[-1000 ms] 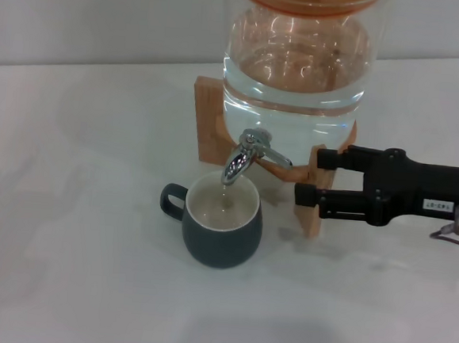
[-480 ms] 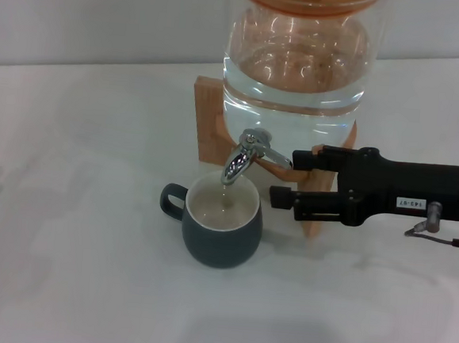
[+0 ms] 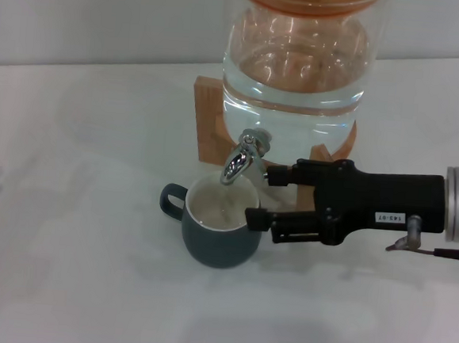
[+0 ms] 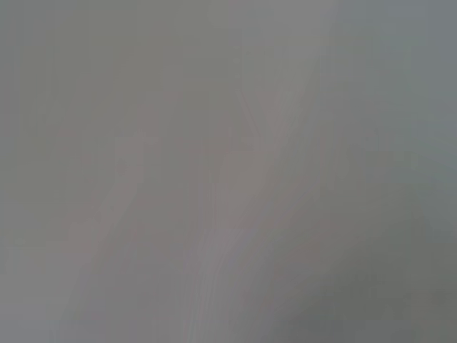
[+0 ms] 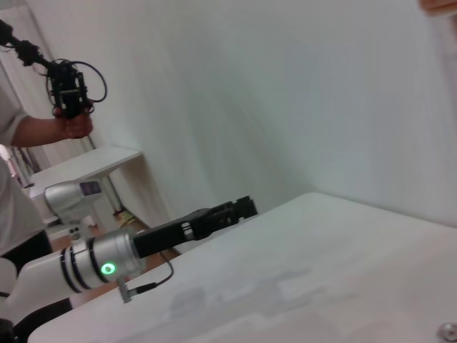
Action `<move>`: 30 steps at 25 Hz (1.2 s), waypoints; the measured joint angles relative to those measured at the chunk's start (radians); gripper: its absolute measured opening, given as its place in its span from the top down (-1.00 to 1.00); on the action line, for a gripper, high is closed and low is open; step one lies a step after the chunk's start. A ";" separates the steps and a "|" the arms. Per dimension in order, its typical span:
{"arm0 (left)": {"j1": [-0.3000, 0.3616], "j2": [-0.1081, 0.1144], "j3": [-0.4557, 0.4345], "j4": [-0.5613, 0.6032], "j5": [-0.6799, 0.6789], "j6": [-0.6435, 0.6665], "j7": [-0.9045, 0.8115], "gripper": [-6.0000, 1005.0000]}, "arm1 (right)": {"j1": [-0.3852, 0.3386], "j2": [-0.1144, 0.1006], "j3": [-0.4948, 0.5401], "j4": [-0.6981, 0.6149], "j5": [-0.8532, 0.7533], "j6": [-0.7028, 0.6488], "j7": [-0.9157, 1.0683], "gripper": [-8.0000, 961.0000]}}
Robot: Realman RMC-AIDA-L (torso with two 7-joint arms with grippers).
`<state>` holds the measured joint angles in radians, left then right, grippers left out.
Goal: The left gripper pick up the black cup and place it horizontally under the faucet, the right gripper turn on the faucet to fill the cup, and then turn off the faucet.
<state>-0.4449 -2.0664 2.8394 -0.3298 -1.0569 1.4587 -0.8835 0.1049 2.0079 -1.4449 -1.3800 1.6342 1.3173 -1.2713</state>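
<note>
The black cup stands upright on the white table, handle to the left, directly beneath the chrome faucet; its cream inside holds water. My right gripper reaches in from the right, open, with one finger beside the faucet's lever side and the other level with the cup's rim. The lever itself is visible, its tip at the upper finger. My left gripper appears only in the right wrist view, held off beyond the table's edge, away from the cup. The left wrist view is blank grey.
The faucet sits on a clear glass jar of water resting on a wooden stand. In the right wrist view a person holding a camera rig stands beside a second white table.
My right gripper has slid left from beside the stand's right leg, still open, until its fingers flank the faucet lever and reach the cup's rim. The cup has not moved.
</note>
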 joint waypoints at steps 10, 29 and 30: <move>-0.001 -0.003 0.000 0.000 0.000 0.000 0.003 -0.48 | -0.001 0.000 -0.009 -0.001 0.010 0.027 -0.005 -0.72; -0.011 0.012 -0.001 -0.002 -0.011 -0.002 0.003 -0.48 | -0.012 0.001 -0.081 -0.011 0.064 0.040 -0.031 -0.71; -0.012 0.012 -0.001 -0.002 -0.012 -0.002 0.003 -0.48 | -0.009 0.002 -0.104 -0.011 0.065 0.009 -0.031 -0.71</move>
<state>-0.4570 -2.0545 2.8386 -0.3314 -1.0684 1.4567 -0.8804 0.0957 2.0094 -1.5485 -1.3908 1.6996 1.3262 -1.3019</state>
